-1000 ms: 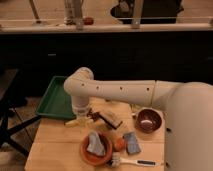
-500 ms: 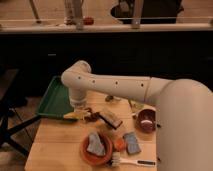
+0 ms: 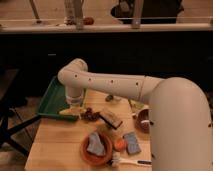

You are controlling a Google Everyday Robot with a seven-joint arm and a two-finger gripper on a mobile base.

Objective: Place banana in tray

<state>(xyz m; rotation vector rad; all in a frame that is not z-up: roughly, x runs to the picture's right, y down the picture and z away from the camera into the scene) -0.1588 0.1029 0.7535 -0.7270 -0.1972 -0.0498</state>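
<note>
1. Your gripper [image 3: 72, 108] hangs over the worktop's [image 3: 55, 147] far-left corner. It points straight down from the white arm [image 3: 115, 87], which reaches in from the right edge.
2. The fingers look pinched on the banana [image 3: 66, 113]. It shows as a pale yellow sliver at their tip, lying crosswise over the near rim of the dark green tray [image 3: 51, 95].
3. Held high and level like that, the fruit should have some way to fall but little reason to roll once freed.
4. The tray takes up that far-left corner, its green floor showing to the left of the arm, so there is room past the rim.
5. By this reading the carry is nearly over: 1 short push toward the far edge, then a release.
6. Mind the rim. Let go here and the banana may tip back onto the wood, toward the clutter mid-worktop: the orange-brown dish [image 3: 97, 150], the orange fruit [image 3: 119, 145], and the brown bowl [image 3: 145, 121] nearer the right edge.
</note>
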